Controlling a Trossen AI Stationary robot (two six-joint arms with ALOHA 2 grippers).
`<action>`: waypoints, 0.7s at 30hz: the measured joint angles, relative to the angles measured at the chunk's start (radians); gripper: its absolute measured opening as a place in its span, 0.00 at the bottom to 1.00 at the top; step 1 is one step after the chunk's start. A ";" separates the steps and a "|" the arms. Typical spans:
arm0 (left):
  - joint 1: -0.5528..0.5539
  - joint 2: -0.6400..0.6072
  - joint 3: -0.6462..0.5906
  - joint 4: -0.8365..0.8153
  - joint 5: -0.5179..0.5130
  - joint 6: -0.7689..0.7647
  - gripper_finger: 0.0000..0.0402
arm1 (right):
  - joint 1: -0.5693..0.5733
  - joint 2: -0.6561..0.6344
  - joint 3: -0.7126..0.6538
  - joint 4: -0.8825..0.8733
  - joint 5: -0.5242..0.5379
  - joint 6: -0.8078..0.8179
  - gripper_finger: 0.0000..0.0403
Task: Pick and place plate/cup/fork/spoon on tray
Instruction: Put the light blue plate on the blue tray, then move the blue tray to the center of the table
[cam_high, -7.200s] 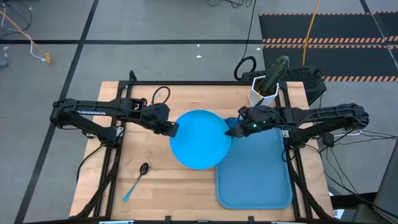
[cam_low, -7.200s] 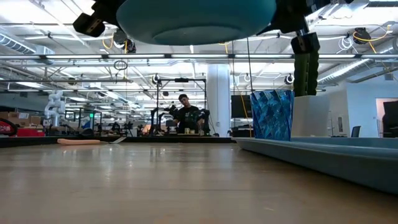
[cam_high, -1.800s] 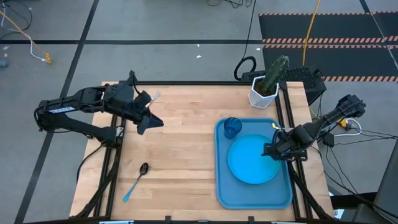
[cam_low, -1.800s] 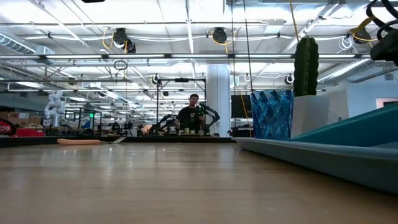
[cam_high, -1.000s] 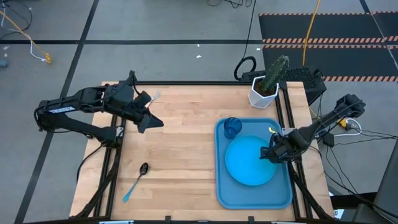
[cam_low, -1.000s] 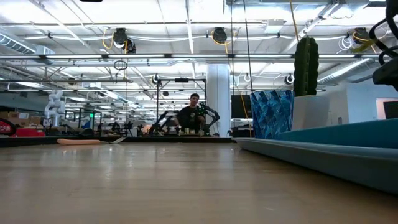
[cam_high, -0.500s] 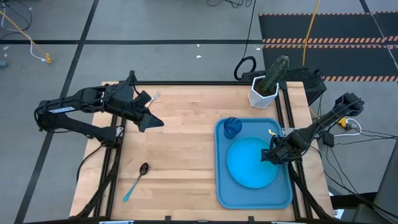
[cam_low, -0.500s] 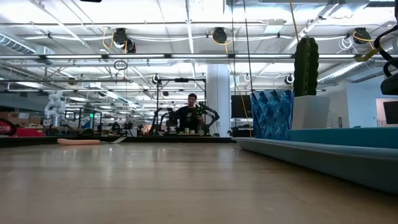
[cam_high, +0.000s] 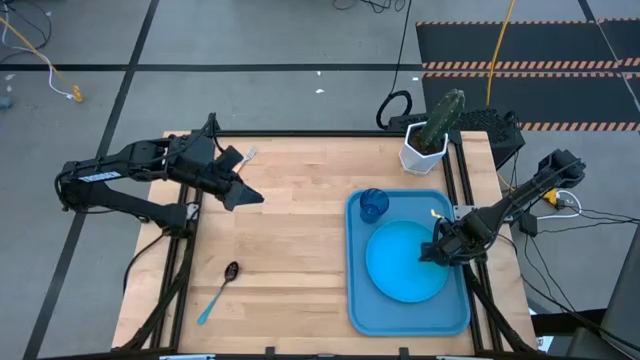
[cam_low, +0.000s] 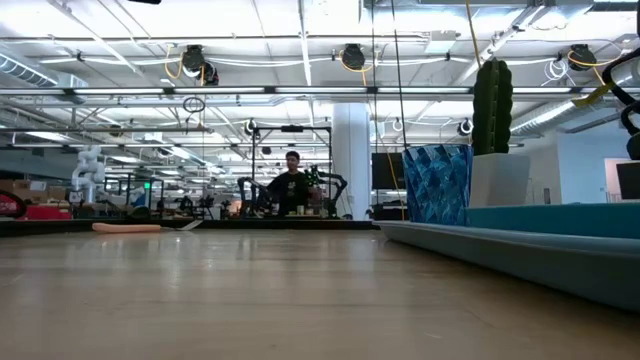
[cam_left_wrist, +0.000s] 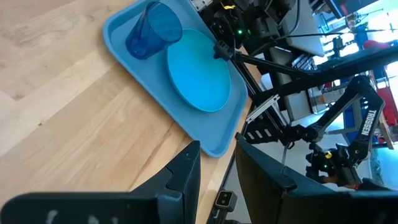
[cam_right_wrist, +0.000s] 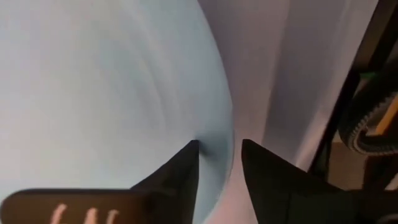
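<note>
My right gripper (cam_high: 437, 251) sits low at the right edge of the plate (cam_high: 405, 260), its fingers (cam_right_wrist: 180, 168) parted with the plate's rim in the gap between them, no longer pinching it. The plate lies flat in the tray (cam_high: 410, 316), with the cup (cam_high: 373, 205) standing just beside it in the tray's far left corner. My left gripper (cam_high: 243, 196) hangs over the table's (cam_high: 290, 250) far left, fingers slightly apart and holding nothing. The spoon (cam_high: 220, 290) lies on the wood near the front left.
</note>
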 joint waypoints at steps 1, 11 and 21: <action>0.000 0.000 0.000 0.000 0.000 -0.002 0.26 | 0.000 -0.004 0.000 0.000 -0.010 -0.007 0.30; 0.000 0.000 0.000 0.000 -0.016 -0.018 0.26 | 0.000 -0.070 0.000 -0.029 0.018 -0.015 0.38; 0.000 0.000 0.000 0.080 -0.025 -0.005 0.26 | 0.003 -0.152 0.026 -0.103 0.039 -0.032 0.41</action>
